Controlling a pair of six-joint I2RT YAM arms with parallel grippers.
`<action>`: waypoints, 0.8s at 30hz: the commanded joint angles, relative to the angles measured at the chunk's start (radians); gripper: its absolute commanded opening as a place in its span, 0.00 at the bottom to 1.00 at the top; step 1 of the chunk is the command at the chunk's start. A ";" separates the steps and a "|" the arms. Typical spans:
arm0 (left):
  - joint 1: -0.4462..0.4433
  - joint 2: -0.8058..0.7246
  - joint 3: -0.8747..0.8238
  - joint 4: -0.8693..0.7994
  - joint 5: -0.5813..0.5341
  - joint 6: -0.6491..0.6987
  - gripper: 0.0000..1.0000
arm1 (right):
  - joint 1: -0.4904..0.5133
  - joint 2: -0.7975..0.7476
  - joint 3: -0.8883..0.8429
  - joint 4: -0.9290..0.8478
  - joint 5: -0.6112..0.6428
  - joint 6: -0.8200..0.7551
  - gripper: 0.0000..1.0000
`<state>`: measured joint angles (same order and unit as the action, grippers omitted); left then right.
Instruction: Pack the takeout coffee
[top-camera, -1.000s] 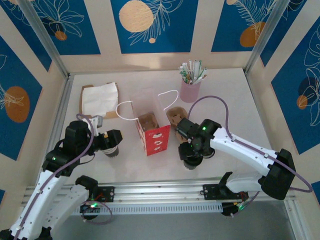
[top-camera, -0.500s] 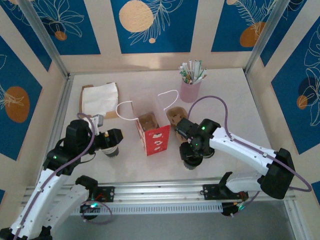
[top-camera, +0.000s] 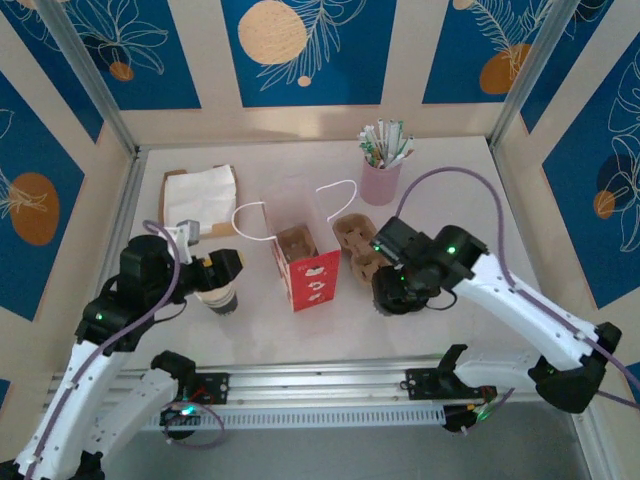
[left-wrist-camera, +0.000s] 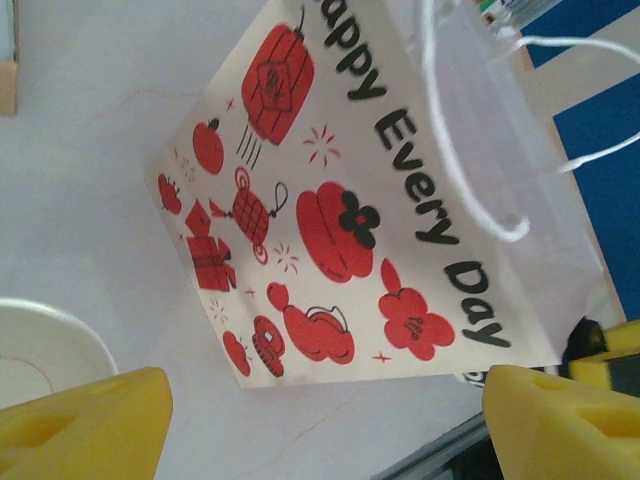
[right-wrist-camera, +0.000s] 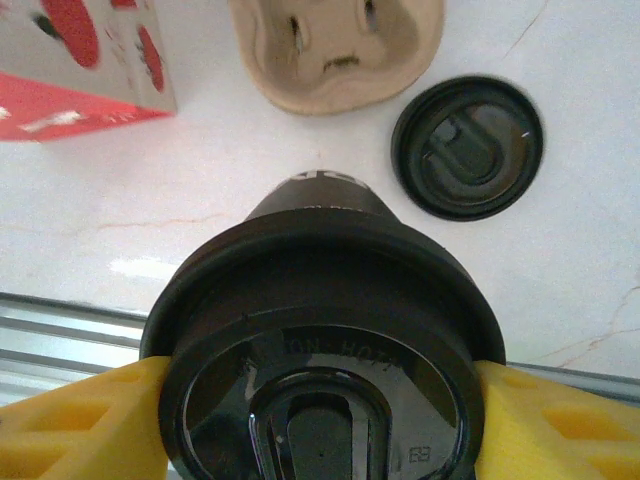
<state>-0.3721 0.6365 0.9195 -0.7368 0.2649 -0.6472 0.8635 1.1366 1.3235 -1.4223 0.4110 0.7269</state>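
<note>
The takeout coffee (right-wrist-camera: 320, 300), a small dark cup with a round black lid, sits between the yellow fingers of my right gripper (right-wrist-camera: 320, 400), which is shut on the lid's sides. From above, that gripper (top-camera: 398, 290) holds the cup (top-camera: 388, 300) right of the red-and-white bag (top-camera: 305, 265). The bag stands upright and open at mid-table, its printed side (left-wrist-camera: 340, 200) facing my left gripper (left-wrist-camera: 320, 400). My left gripper (top-camera: 222, 278) is open with nothing between its fingers, left of the bag. A lidless cup (top-camera: 222, 298) with a white rim (left-wrist-camera: 50, 340) stands just beneath it.
A cardboard cup carrier (top-camera: 355, 240) lies between the bag and my right arm. A separate flat black lid (right-wrist-camera: 467, 147) lies beside it. A pink cup of sticks (top-camera: 381, 180) stands at the back. White and brown paper (top-camera: 200, 195) lies back left.
My right gripper has closed on the coffee's lid and moved up with it. The left gripper has shifted slightly back and stayed open.
</note>
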 joint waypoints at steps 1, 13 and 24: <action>0.013 -0.004 0.057 0.025 -0.040 0.033 0.82 | -0.005 -0.024 0.117 -0.131 0.073 0.008 0.68; 0.013 0.232 0.367 -0.124 -0.120 0.206 0.83 | 0.008 0.125 0.663 -0.199 0.016 -0.129 0.67; 0.200 0.643 0.738 -0.092 0.105 0.267 0.82 | 0.100 0.419 1.102 -0.251 -0.013 -0.201 0.67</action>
<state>-0.2466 1.2121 1.5879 -0.8433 0.2382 -0.3885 0.9432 1.5002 2.3444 -1.6184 0.4133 0.5636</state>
